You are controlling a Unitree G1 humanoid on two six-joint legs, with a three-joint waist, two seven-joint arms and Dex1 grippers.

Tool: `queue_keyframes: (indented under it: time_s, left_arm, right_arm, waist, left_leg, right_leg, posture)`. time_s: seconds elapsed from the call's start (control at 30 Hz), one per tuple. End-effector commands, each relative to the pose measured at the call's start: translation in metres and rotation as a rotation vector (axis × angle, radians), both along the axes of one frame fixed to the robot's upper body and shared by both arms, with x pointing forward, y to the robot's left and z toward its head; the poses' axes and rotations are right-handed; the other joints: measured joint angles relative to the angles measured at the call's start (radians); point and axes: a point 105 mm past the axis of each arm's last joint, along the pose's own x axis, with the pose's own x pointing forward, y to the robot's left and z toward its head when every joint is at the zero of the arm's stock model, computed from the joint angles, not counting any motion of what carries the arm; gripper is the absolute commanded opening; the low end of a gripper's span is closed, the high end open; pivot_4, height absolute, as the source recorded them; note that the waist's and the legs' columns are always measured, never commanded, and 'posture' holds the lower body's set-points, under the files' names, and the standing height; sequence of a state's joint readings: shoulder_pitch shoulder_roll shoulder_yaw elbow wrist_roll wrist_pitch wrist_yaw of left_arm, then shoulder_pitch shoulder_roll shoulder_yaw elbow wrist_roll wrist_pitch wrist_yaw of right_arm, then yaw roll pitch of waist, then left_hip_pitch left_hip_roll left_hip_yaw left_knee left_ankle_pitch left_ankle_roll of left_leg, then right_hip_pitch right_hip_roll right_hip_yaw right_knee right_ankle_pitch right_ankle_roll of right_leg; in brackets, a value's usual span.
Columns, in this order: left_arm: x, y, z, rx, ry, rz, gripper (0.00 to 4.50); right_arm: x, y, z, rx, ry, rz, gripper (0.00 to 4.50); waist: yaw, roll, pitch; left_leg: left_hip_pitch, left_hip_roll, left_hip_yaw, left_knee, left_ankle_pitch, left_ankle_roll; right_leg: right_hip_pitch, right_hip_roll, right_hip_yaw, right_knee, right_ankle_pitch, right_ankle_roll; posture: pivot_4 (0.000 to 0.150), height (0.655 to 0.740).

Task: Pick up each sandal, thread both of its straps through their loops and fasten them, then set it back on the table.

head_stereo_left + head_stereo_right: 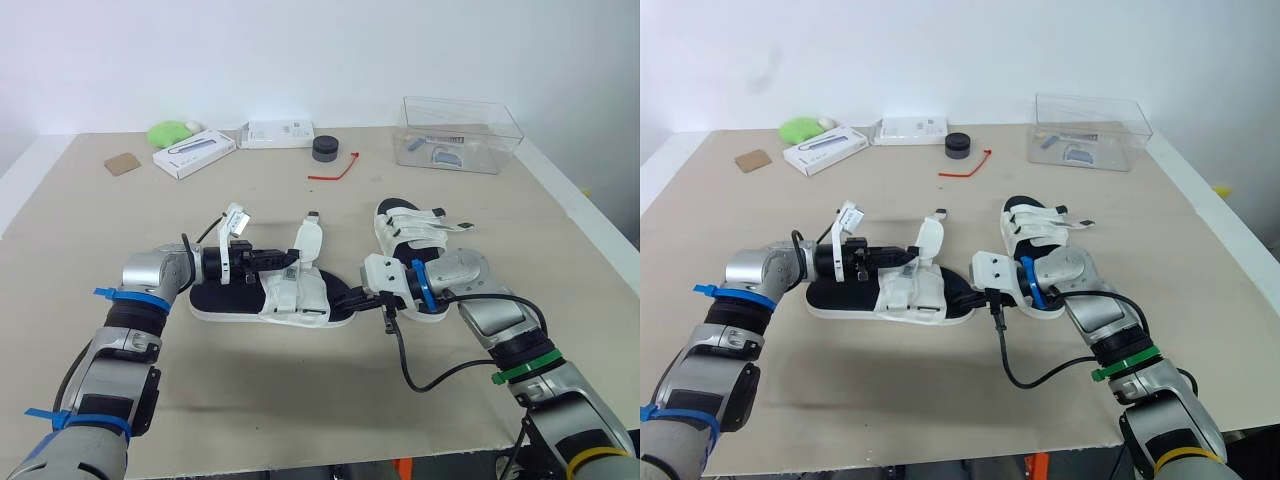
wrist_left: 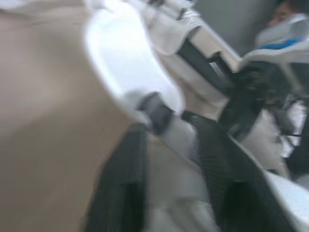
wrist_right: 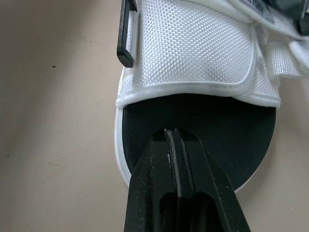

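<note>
Both on the near sandal (image 1: 300, 302)
Left gripper (image 1: 285, 262) fingers apart by the strap (image 1: 309, 240); right gripper (image 3: 171, 134) fingers pressed together at the toe.

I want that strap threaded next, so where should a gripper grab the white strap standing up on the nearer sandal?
Pinch the upright white fabric strap near its free top end, across its flat faces, coming down from above. It stands clear of the black-soled white sandal there, with open air around the tip, while its base merges into the sandal's upper.
</note>
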State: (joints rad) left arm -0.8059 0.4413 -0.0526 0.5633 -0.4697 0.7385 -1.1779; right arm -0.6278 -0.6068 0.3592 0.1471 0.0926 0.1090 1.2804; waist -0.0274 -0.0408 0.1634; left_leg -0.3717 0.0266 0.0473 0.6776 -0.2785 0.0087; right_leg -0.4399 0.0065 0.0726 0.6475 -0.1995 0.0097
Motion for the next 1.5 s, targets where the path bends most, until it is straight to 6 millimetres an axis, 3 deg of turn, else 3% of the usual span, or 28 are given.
queue_keyframes:
  time_s: [0.03,0.37,0.53,0.8,1.33,1.5]
  left_arm:
    - [0.006,0.0,0.01,-0.015,-0.043,0.016,0.06]
    - [-0.004,0.014,0.039,-0.187,-0.011,-0.009,0.06]
    - [0.0,0.027,0.047,-0.254,0.008,0.063,0.06]
    - [-0.004,0.025,0.047,-0.277,0.017,0.062,0.06]
    - [-0.003,0.015,-0.004,-0.011,-0.027,0.071,0.06]
    - [0.001,0.022,-0.007,0.016,-0.032,0.092,0.06]
  right_arm:
    - [0.0,-0.01,-0.012,-0.059,0.028,-0.031,0.0]
    - [-0.002,-0.01,-0.013,-0.064,0.032,-0.026,0.0]
    - [-0.003,-0.01,-0.014,-0.067,0.033,-0.022,0.0]
    - [-0.003,-0.009,-0.014,-0.069,0.033,-0.017,0.0]
    - [-0.004,-0.011,-0.014,-0.069,0.036,-0.024,0.0]
    - [-0.004,-0.01,-0.014,-0.07,0.037,-0.023,0.0]
  waist:
    - [0.0,0.0,0.0]
    - [-0.002,0.0,0.0]
    - [-0.002,0.0,0.0]
    - [-0.002,0.0,0.0]
    - [-0.001,0.0,0.0]
    - [-0.001,0.0,0.0]
  left_leg:
    - [0.0,0.0,0.0,0.0,0.0,0.0]
    - [0.0,0.0,0.0,0.0,0.0,0.0]
    - [-0.001,0.0,0.0,0.0,0.0,0.0]
    - [-0.001,0.0,-0.005,0.0,0.0,0.0]
    - [-0.001,-0.001,-0.006,0.0,0.0,0.0]
    - [-0.001,-0.001,-0.006,0.0,0.0,0.0]
  right_leg:
    - [0.0,0.0,0.0,0.0,0.0,0.0]
    - [0.0,0.0,0.0,0.0,0.0,0.0]
    - [0.0,0.0,0.0,0.0,0.0,0.001]
    - [0.0,0.0,0.0,0.0,0.0,0.0]
    - [0.0,-0.001,-0.001,0.0,0.0,0.0]
    - [0.0,-0.001,-0.001,0.0,0.0,0.0]
  posture:
    - [0.15,0.74]
    - [0.15,0.74]
    - [0.15,0.74]
    - [0.15,0.74]
    - [0.15,0.74]
    - [0.15,0.74]
